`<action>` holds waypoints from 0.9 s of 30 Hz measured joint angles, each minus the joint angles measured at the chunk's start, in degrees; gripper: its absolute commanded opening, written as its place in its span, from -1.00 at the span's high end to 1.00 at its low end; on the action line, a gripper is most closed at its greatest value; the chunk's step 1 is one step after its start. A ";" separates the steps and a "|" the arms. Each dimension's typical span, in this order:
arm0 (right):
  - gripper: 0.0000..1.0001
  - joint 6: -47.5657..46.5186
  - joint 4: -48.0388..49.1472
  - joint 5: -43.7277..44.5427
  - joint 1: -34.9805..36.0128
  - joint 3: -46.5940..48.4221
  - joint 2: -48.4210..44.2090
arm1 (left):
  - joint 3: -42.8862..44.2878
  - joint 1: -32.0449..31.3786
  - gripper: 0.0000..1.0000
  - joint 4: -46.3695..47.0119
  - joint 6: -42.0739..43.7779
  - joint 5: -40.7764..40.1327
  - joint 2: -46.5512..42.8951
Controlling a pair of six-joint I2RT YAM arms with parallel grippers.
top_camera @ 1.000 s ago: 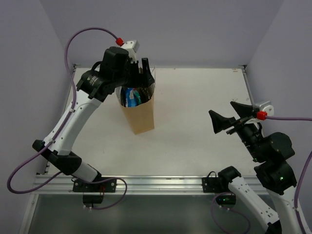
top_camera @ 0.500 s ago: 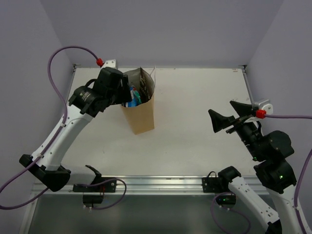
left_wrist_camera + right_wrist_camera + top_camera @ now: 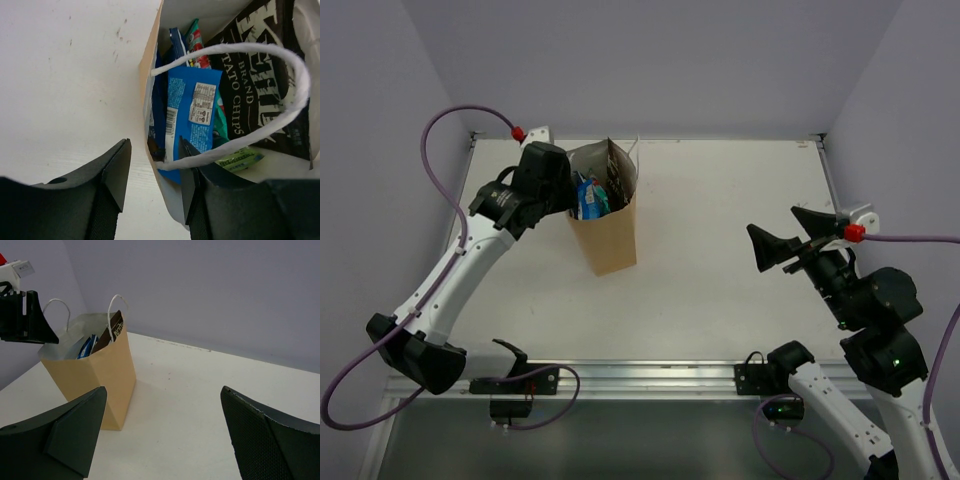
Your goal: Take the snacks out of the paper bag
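A: Where is the paper bag (image 3: 607, 240)?
B: Upright on the worktop (image 3: 720, 220), upper left of centre, snacks (image 3: 192, 115) inside.
A: Grip?
B: Left fingers (image 3: 116, 172) apart, straddling its wall; right fingers (image 3: 767, 248) wide, right of frame.

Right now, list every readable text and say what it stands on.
"BRAND": on the dark chip bag inside the paper bag.
"TATO CHIPS": same bag, with the first letters hidden.
Blue packet: fine print too small to read.
Green packet: print blurred.

I worked in a lab test cell: plain lilac walls (image 3: 670, 60) closely enclosed my bare white bench (image 3: 720, 220).
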 measured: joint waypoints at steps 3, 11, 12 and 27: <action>-0.98 0.00 0.00 0.00 0.00 0.00 0.00 | 0.00 0.66 0.18 1.97 0.04 0.81 0.07; -0.98 0.00 -0.09 0.00 0.00 0.00 -0.37 | -0.24 2.60 0.61 3.52 0.04 2.36 1.86; -0.98 0.00 -0.11 0.00 0.00 0.00 -0.42 | -0.52 2.69 0.74 3.72 0.00 2.47 1.86; -0.98 -0.24 -3.43 -8.83 0.02 3.96 3.78 | 1.33 3.89 1.00 9.14 20.68 8.85 3.69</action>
